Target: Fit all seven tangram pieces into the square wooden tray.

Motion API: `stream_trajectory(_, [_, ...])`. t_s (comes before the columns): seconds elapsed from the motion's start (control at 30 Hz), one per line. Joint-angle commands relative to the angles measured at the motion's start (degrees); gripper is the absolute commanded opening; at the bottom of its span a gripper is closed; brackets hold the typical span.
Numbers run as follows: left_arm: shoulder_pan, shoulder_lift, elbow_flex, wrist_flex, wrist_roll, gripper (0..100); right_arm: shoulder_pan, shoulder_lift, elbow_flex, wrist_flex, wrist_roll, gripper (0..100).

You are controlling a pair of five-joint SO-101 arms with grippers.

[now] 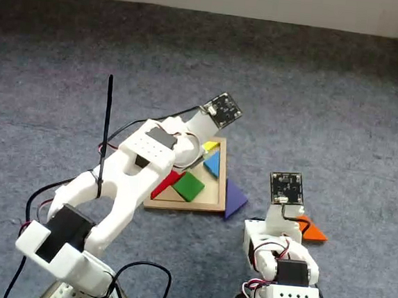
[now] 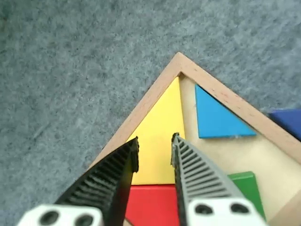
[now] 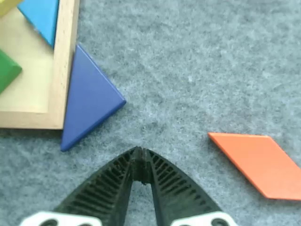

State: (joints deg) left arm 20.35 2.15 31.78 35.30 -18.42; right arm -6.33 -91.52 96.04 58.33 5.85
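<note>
Five pieces lay in the tray point(image 1: 187, 206): yellow point(image 2: 160, 113), blue point(image 2: 214, 117), green point(image 2: 244, 186), red point(image 2: 150, 202), wood-brown. Two lay outside: navy triangle point(image 3: 87, 99) against its rim, orange parallelogram point(image 3: 256, 162) on open carpet point(image 3: 197, 56). The left gripper point(image 2: 155, 141) stood apart over yellow; the right gripper point(image 3: 140, 151) was closed.

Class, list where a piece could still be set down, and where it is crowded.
Free: bare wood in the tray between light blue triangle and green square; carpet between dark blue triangle and orange parallelogram. Crowded: around yellow triangle and red piece, under the left end effector.
</note>
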Motion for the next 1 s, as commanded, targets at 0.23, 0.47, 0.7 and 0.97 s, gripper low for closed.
stream_trajectory(0.23, [5.7, -2.9, -1.7, -1.0, 0.5, 13, 0.6, -0.3, 4.6, -0.9, -0.2, 0.6])
stream_trajectory(0.47, [6.4, -2.2, -1.4, -5.7, 4.4, 13, 0.6, -0.3, 4.6, -0.9, -0.2, 0.6])
stream_trajectory(0.7, [6.7, 4.8, -2.4, -8.0, 5.0, 13, 0.6, -0.3, 4.6, -0.9, -0.2, 0.6])
stream_trajectory(0.97, [6.1, 6.6, -5.3, 1.7, 3.4, 13, 0.6, -0.3, 4.6, -0.9, -0.2, 0.6])
